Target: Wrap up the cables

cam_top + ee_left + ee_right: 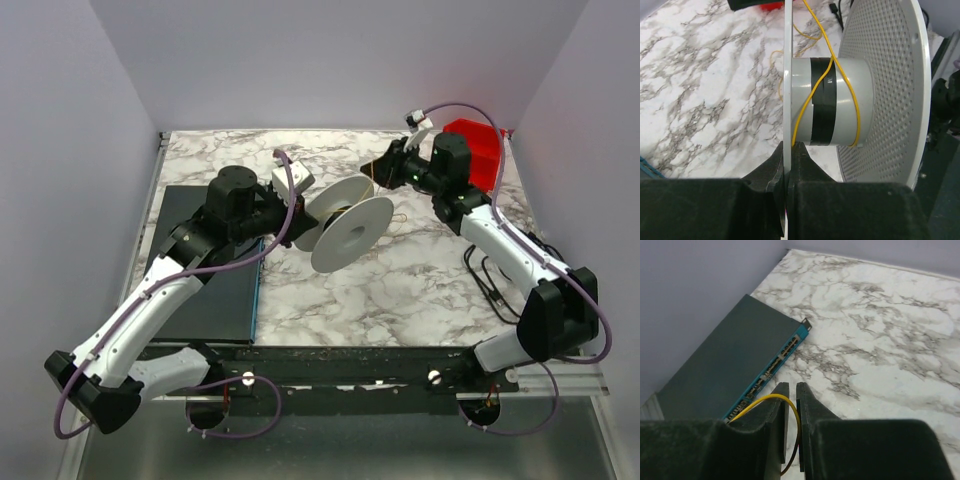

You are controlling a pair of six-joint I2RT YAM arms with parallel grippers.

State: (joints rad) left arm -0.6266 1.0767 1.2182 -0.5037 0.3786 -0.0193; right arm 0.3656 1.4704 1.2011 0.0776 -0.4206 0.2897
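Marble-patterned tabletop (400,300), pale lilac walls on three sides. Thin yellow-orange wire (858,117) sits in one or two slack turns round a grey hub (845,80), crossing a band of black tape (822,115), then leaves past the flange toward the far side of the table. The hub belongs to a white plastic spool (350,232) with two perforated disc flanges, near the table's middle. Left gripper (789,150) is pressed together on the rim of the thin far flange. I judge this is the anchor: holding by the edge leaves the hub free for winding. Right gripper (791,390), at the far right, has its fingers nearly together with the wire in the slit between them. Whether it is clamped or sliding I cannot tell. I judge it to be the feed guide, setting the lay and tension. The turns are loose, so winding looks early. Outward: dark teal flat box with a blue port strip (205,290) at the left, red bin (478,148) in the far right corner, black cords (490,285) beside the right arm.
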